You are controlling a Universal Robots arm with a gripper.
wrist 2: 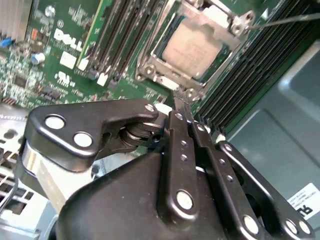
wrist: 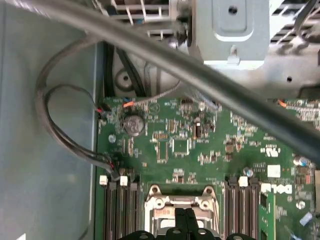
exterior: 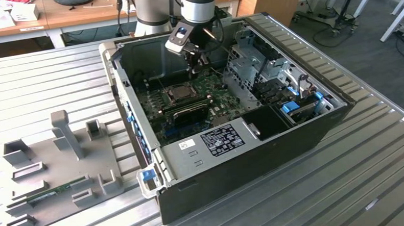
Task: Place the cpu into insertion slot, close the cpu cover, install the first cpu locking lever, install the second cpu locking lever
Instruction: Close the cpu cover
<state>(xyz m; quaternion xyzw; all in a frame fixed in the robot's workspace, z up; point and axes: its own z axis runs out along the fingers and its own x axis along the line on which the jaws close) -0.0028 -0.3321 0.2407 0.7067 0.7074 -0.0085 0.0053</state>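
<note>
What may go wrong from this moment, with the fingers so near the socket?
1. The gripper, fingers pressed together, has its tips at the edge of the cpu cover; a slip may scrape the green board or the memory slots beside it.
2. A thin lever rod appears to stand away from the frame, so the cover may not be locked and the cpu might shift if bumped.
3. Loose grey cables lie near the board and might snag the arm.

Even light; soft glare washes the pale silver-tan square chip (wrist 2: 192, 47) just beyond my black metal fingers (wrist 2: 181, 145).
</note>
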